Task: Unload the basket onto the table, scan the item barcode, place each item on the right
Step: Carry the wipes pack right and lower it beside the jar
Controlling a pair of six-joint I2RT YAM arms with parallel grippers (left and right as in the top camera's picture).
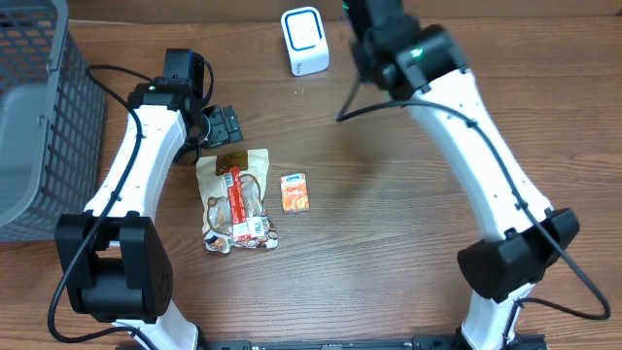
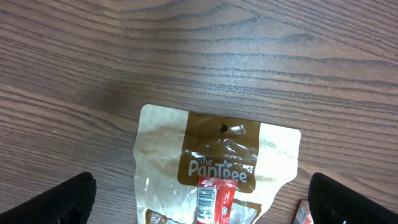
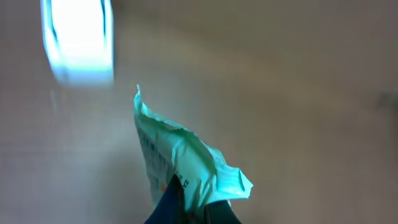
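- Overhead: I am seeing the right pincer hanging at the far edge, just right of the white scanner. The left pincer is sitting just beyond the far end of the brown pouch.
- Left wrist: its fingers are standing spread wide, gripping nothing, above the pouch's top.
- Right wrist: the right pincer is pinching a pale green packet by its lower end. The packet is sticking up to the right of the blurred scanner.

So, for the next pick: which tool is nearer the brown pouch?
Left. The left tool hangs open beside the pouch; the right tool grips a green packet far off by the scanner.
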